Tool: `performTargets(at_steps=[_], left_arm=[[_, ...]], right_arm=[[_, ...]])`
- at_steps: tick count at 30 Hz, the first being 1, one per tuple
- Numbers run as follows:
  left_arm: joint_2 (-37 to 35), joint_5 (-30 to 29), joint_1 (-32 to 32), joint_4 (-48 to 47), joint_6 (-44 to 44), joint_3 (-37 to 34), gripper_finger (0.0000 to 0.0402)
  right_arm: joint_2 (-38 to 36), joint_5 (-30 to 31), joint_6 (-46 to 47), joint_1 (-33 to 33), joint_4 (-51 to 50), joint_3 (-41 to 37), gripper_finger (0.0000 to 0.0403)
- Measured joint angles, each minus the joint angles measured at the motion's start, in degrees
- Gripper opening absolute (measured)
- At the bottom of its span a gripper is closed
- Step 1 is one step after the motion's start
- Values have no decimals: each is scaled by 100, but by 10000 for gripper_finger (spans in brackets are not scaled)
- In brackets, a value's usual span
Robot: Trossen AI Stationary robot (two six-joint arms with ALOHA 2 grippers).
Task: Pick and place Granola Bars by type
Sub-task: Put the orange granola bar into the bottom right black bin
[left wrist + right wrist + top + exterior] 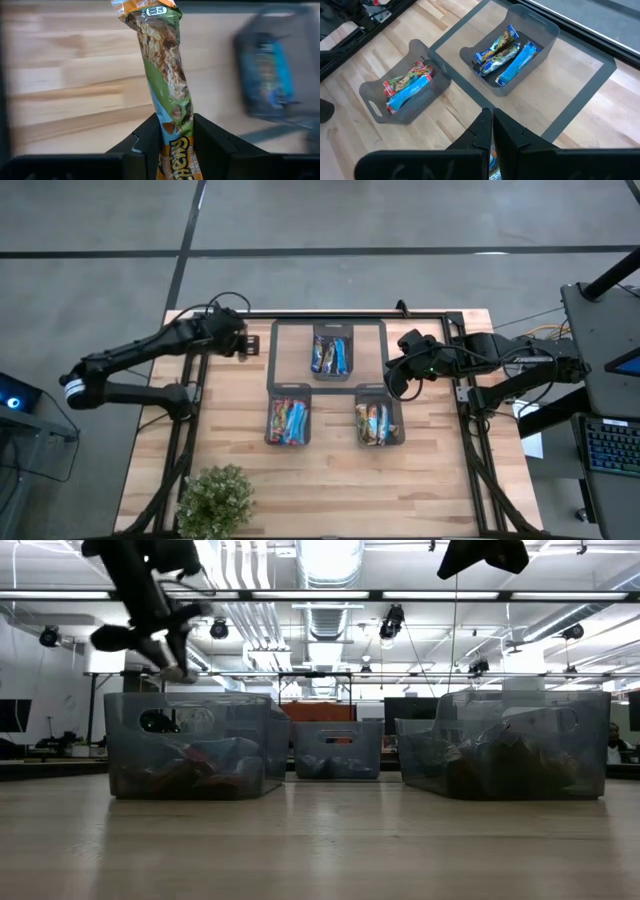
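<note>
Three dark bins hold granola bars: a far bin (316,345) with blue bars (512,55), a near-left bin (269,422) with red-and-blue bars (407,85), and a near-right bin (401,425) with brownish bars (375,423). My left gripper (240,340) hovers over bare wood left of the far bin, shut on a green-and-orange bar (162,60). My right gripper (397,373) hangs right of the far bin, just beyond the near-right bin. It is shut, and a sliver of blue-and-white wrapper (493,162) shows between its fingers. My left gripper pinches the green-and-orange bar between its two fingers (210,140), near one end (172,125). The rest of the bar sticks out beyond the fingertips, lifted clear above the wood. My right gripper is shut on nothing; the thin strip (493,162) of wrapper that shows between the fingers (482,130) is a bar in the near-right bin below.
A grey taped rectangle (273,360) frames the far bin. A potted plant (214,500) stands at the near-left corner. Black rails (463,395) run along the table's sides. Bare wood lies near the bins (330,490). A keyboard (610,445) sits off the table to the right.
</note>
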Motion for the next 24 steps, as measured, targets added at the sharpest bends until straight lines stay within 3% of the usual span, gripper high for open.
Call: performTargets(at_steps=[14,24], left_arm=[[568,20,-2115,1862,-508,459,89],[1133,125,-2786,3335,-35,638,89]], right_arm=[[-141,-219,-212,0,-7,0,8],[-808,-840,-979,2,-33,0,8]])
